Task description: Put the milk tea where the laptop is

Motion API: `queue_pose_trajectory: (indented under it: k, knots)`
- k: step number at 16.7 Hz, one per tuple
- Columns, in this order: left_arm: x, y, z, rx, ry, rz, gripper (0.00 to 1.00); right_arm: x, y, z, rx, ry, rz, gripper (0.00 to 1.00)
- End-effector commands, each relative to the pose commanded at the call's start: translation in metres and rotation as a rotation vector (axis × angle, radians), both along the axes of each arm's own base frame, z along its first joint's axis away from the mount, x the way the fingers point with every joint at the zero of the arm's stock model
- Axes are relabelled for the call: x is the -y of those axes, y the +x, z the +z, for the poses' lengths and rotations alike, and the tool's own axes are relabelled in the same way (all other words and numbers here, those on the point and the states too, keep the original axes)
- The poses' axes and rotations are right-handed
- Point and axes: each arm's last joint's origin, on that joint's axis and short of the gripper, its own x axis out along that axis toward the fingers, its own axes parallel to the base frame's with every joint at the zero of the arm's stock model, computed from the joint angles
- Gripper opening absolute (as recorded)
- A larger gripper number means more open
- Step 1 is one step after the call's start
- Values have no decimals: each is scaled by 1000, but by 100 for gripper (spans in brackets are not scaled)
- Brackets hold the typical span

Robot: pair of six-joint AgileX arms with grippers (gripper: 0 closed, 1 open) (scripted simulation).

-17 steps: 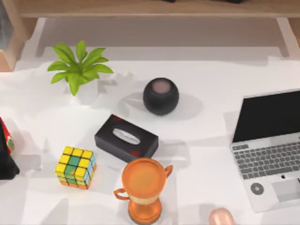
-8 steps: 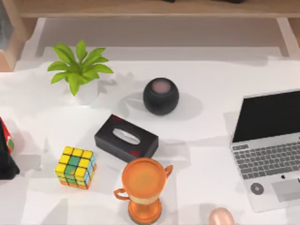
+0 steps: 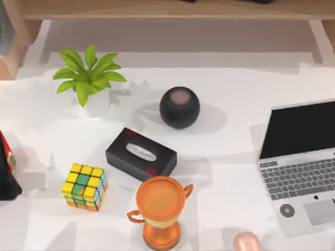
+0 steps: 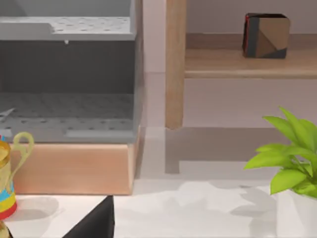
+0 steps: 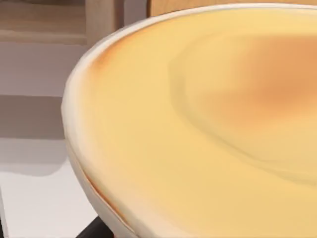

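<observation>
The laptop [image 3: 301, 167] is silver-grey and stands open at the table's right side, its black screen up and its pale trackpad toward the front. The milk tea [image 3: 246, 242] shows as a pale pink rounded top at the front edge, left of the laptop's front corner. In the right wrist view the milk tea [image 5: 208, 114] is a broad yellow-orange curved surface very close to the camera, so my right arm is right at it. My left arm is off at the left, and its wrist view looks across the back left of the table.
An orange trophy [image 3: 159, 209] stands just left of the milk tea. Behind it lie a black tissue box [image 3: 140, 154], a colour cube [image 3: 84, 186], a black round speaker [image 3: 179, 107] and a potted plant [image 3: 89, 78]. A dark object [image 3: 6, 172] sits at the left edge.
The milk tea's pink top has sunk very slightly toward the front edge. Nothing else has moved.
</observation>
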Motion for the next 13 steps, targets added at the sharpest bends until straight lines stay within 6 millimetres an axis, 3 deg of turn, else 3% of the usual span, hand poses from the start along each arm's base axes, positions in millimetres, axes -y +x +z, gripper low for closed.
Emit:
queue_pose_trajectory:
  k: [7,13]
  knots:
    - [0,0,0,0,0,0,100,-11,-32,-14,-66,38,22,0]
    - [0,0,0,0,0,0,100,-14,-41,-20,-88,55,31,0]
